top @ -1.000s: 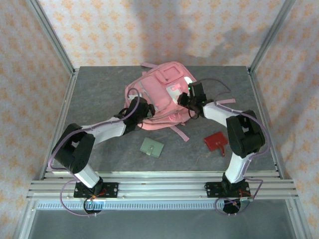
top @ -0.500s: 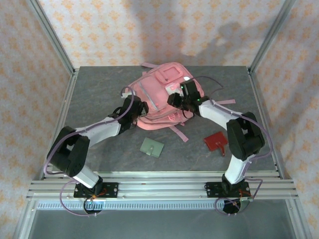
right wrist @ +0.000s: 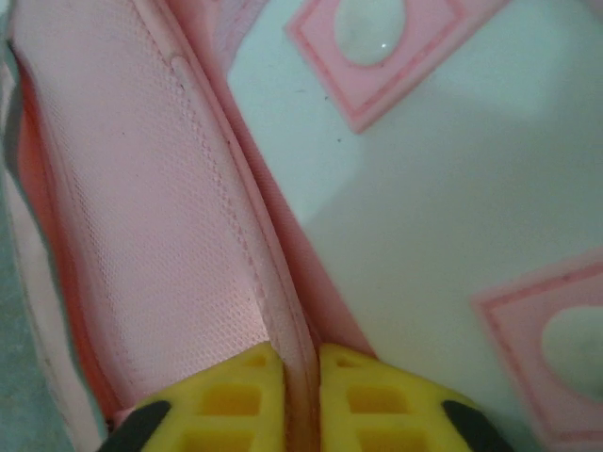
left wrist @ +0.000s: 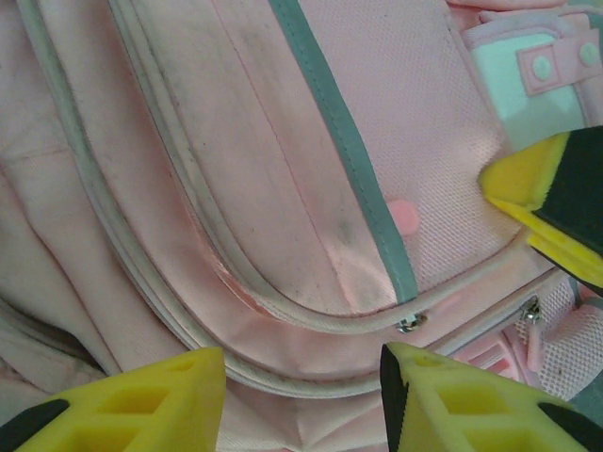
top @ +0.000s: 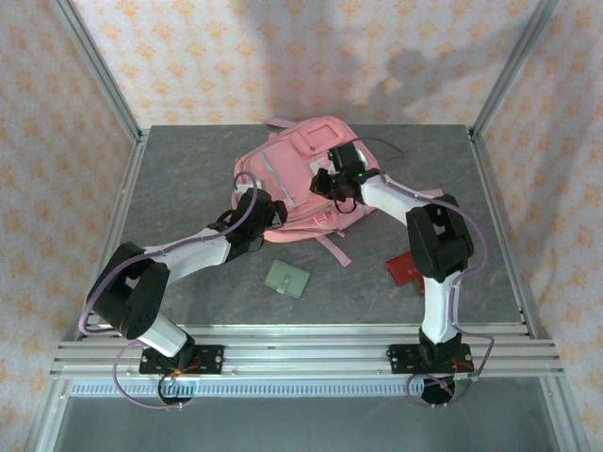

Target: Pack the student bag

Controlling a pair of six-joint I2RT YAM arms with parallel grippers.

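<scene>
Centred near the table's (top: 188,179) far edge: pink backpack (top: 300,160). Right gripper (right wrist: 301,400) is pinched onto its piped seam (right wrist: 283,292). Left gripper (left wrist: 301,405), jaws half apart, hovers at its near-left edge. Open tabletop flanks both sides.

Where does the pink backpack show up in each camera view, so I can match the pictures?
Top external: student bag at the far centre of the table.
Left wrist: its front panel, with the grey stripe running from top centre to lower right, above the left tool.
Right wrist: a pink seam pinched in the right tool, with the pale patch to its right.
Shared landmark: that pale patch, top right in the left wrist view.
</scene>
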